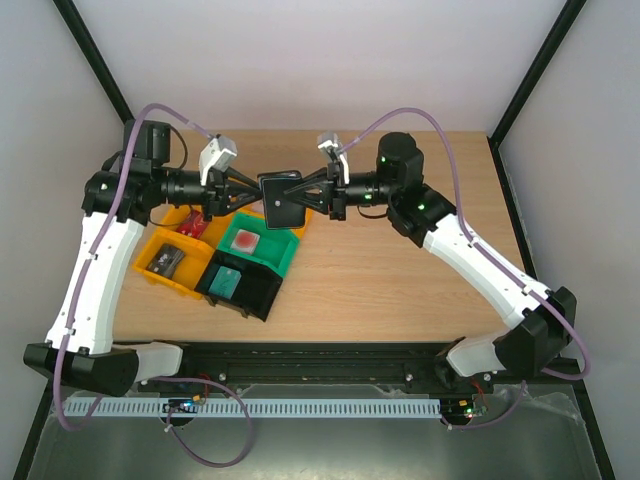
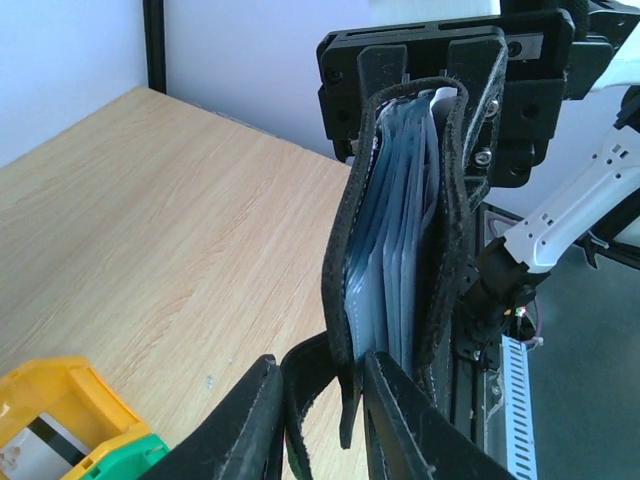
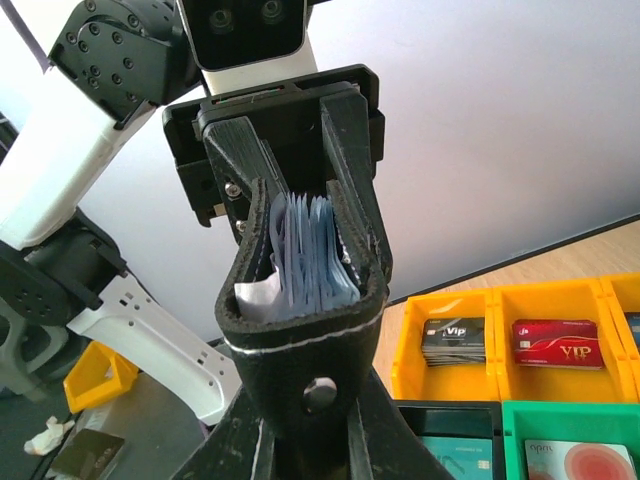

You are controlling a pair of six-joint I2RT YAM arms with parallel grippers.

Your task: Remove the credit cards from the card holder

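The black card holder [image 1: 283, 203] hangs in the air between both arms, above the bins. It is spread open, with pale blue-grey pockets [image 2: 400, 230] fanned between its covers. My right gripper [image 3: 305, 400] is shut on its folded spine, by the snap [image 3: 320, 393]. My left gripper [image 2: 320, 400] is part open around one cover and the loose flap [image 2: 300, 390] at the opposite end. A white edge [image 3: 258, 293] pokes from one pocket; no other credit card shows inside. A red card [image 3: 555, 343] and a pink-red card [image 1: 247, 240] lie in bins below.
Yellow bins [image 1: 150, 245], a green bin [image 1: 285, 255] and a black bin [image 1: 255, 295] stand left of centre under the holder. A dark card stack [image 3: 452, 340] and a teal card [image 1: 227, 282] lie in them. Bare wood [image 1: 400, 260] lies to the right.
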